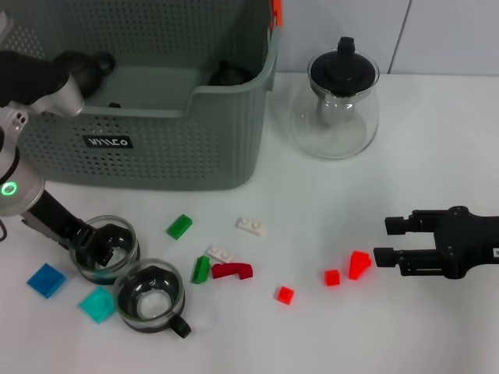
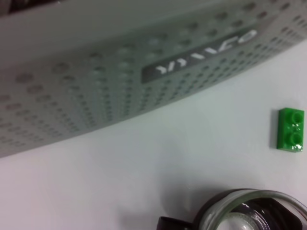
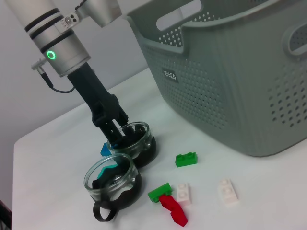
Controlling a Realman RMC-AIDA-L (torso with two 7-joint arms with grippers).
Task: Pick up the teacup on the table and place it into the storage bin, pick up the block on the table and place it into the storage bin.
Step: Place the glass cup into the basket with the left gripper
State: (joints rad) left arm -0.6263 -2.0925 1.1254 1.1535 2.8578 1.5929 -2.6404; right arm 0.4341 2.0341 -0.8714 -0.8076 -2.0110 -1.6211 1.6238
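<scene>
So nearest the robot, on the white table [image 1: 437,140], sit two glass teacups with dark bases. The front teacup [image 1: 150,298] has its black handle pointing toward the near edge and stands free. Just behind it and to the left, touching or nearly so, is the second teacup [image 1: 109,248], and the left hand [image 1: 100,248] is right on it: one finger [image 3: 115,135] dips inside the cup, another sits outside the rim, so it looks clamped on the cup wall. The cup is on the table, not lifted as far as I can tell.

Blocks are scattered all around. Two blue ones, a darker blue block [image 1: 46,280] and a teal block [image 1: 97,304], lie left of the cups. To the right there's a green block [image 1: 201,269] beside a dark red curved piece [image 1: 232,270], two white blocks [image 1: 251,227], another green block [image 1: 179,226] and three small red blocks [image 1: 284,294] further right.

Over on the right, the right hand [image 1: 387,240] hovers with fingers apart, holding nothing, just beside the red blocks.

Farther back stands the storage bin [image 1: 156,152], with some dark items already inside. A clear glass teapot [image 1: 337,97] with a black lid sits to its right.
</scene>
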